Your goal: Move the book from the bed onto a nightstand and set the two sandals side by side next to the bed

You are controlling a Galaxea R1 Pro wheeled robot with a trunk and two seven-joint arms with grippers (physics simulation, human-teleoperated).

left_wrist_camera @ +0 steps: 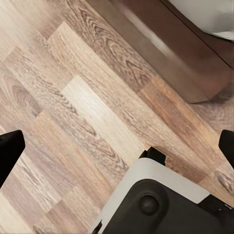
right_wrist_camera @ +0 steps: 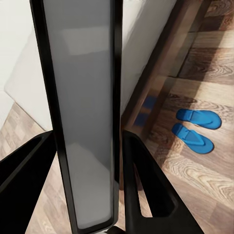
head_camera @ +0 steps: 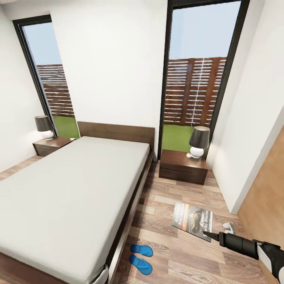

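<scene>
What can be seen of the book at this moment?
The book is a thick paperback with a dark cover, an orange band, white lettering and a small picture. The right gripper is shut on its near edge, holding it roughly flat above the wood floor, right of the bed. In the right wrist view its grey edge runs between the fingers.

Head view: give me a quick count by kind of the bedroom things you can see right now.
Bed: 1
Nightstands: 2
Lamps: 2
Blue sandals, lying beside the bed: 2
Book, held in the right gripper: 1
Total: 8
</scene>
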